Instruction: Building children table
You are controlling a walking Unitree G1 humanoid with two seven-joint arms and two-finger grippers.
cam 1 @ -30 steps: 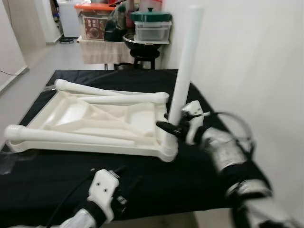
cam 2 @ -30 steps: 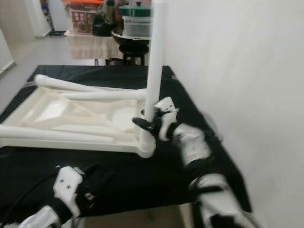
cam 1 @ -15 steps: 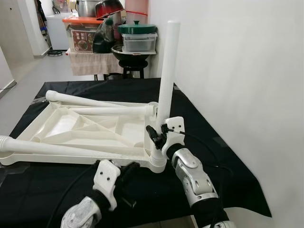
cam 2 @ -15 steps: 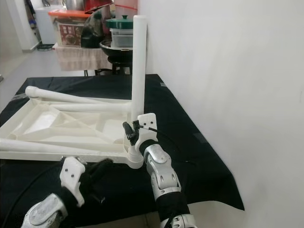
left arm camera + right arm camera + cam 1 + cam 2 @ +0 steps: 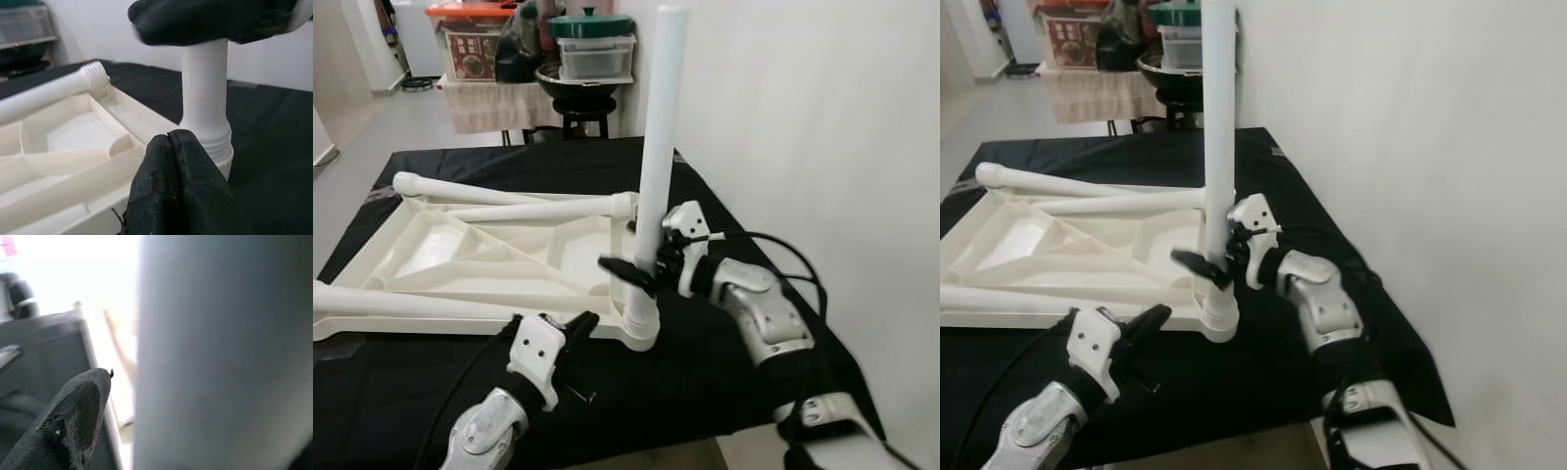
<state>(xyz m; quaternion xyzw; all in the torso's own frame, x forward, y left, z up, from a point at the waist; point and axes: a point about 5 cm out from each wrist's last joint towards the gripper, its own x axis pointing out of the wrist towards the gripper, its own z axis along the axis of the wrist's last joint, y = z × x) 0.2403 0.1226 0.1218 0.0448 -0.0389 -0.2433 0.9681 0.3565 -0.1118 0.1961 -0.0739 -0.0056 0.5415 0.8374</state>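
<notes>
A white children's table top (image 5: 460, 257) lies upside down on the black-covered table (image 5: 705, 382). One white leg (image 5: 658, 137) stands upright in its near right corner socket (image 5: 640, 328). My right gripper (image 5: 641, 266) is open around that leg low down. In the right wrist view one finger (image 5: 73, 416) stands a little apart from the leg (image 5: 220, 357). My left gripper (image 5: 579, 327) is shut on nothing, its tips (image 5: 171, 147) just in front of the socket. Three more legs lie on the top: two at the back (image 5: 499, 189) and one along the front (image 5: 411, 302).
A white wall (image 5: 822, 147) runs close along the table's right side. Behind the table stand a stool with a black pot (image 5: 576, 98) and a covered stand with storage boxes (image 5: 484, 49). The table's near edge is just below my arms.
The camera has shifted. My right forearm has swung out to the right around the upright leg, and its near finger now sticks out to the left. The left gripper has edged toward the corner socket.
</notes>
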